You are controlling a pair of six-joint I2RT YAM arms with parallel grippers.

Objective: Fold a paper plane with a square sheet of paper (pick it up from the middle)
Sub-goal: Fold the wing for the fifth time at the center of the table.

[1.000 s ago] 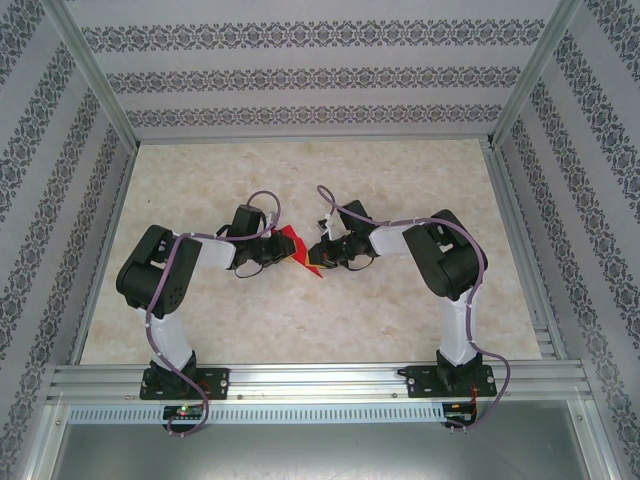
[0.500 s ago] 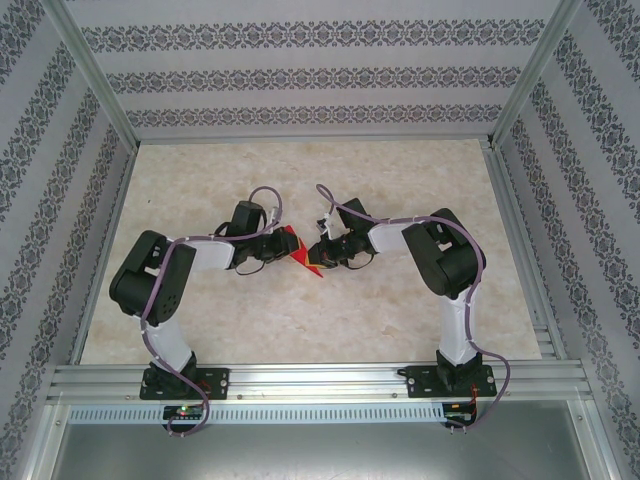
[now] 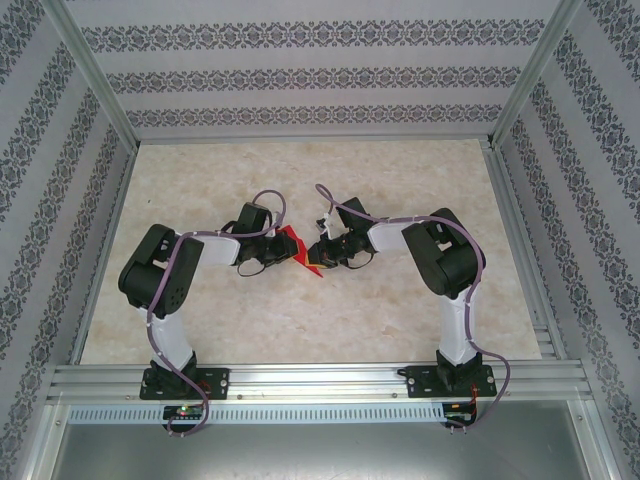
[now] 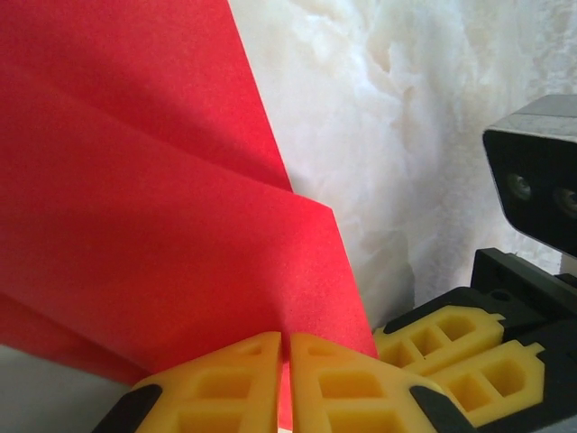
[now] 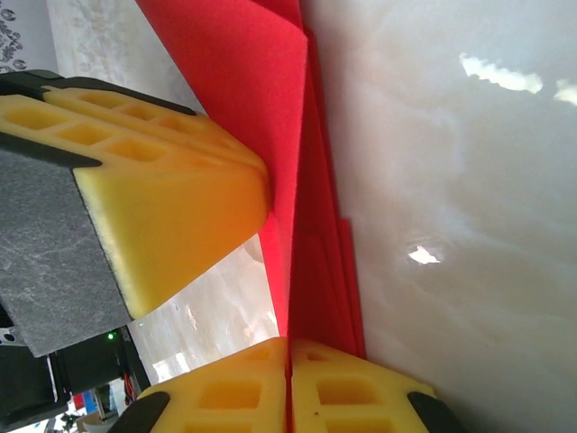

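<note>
Paper plane (image 4: 162, 225): partly folded red paper, several overlapping layers and straight creases visible, not yet a slim dart. It sits mid-table, pinched between the two grippers where the arms meet, and looks to be resting on the marble-look tabletop (image 3: 400, 180).

Left gripper (image 4: 287, 341): jaws nearly together, yellow pads clamped on the lower edge of the red layers. Only paper thickness between them.

Right gripper (image 5: 288, 347): likewise closed down on the paper, seen edge-on from its wrist camera, with stacked layers running up from the pinch point. Right next to the left one: the right gripper's fingers (image 4: 442, 332) sit just beside the left's pads on the same edge.

Why held this way (judgement): two pinches close together on one edge keep the folded layers from springing open. This also keeps the thin sheet taut enough to work a crease.

Stage: mid-fold, more creases needed.

Risk: flimsy paper, so slip or tear if the arms pull apart unevenly.
</note>
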